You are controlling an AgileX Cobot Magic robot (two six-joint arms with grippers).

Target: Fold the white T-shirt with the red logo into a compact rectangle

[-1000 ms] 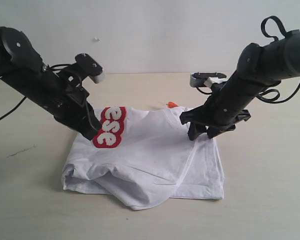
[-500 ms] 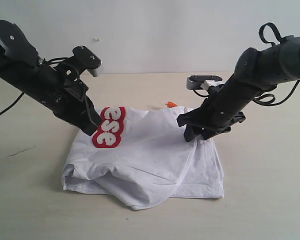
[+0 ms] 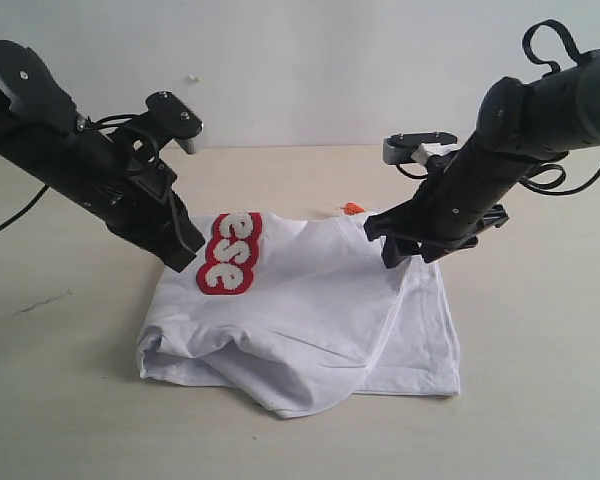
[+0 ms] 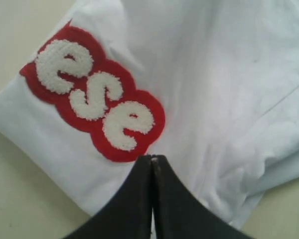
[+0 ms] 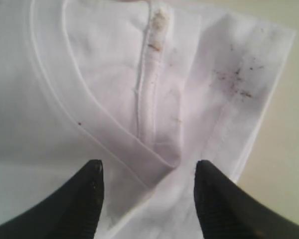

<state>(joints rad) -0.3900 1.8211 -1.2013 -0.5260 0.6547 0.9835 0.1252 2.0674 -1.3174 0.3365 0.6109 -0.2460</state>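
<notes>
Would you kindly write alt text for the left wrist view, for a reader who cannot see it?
The left gripper, jaws shut together, points at the white T-shirt right beside the red logo, of which the fuzzy white letters "ese" show. Whether cloth is pinched cannot be told; pale table shows past the shirt's edge.

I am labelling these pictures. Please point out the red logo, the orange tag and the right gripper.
red logo (image 4: 94, 99): left wrist view, on the middle letter "s".
orange tag (image 3: 351, 209): exterior view, on its visible orange tip.
right gripper (image 5: 148, 172): right wrist view, midway between its open fingertips.
</notes>
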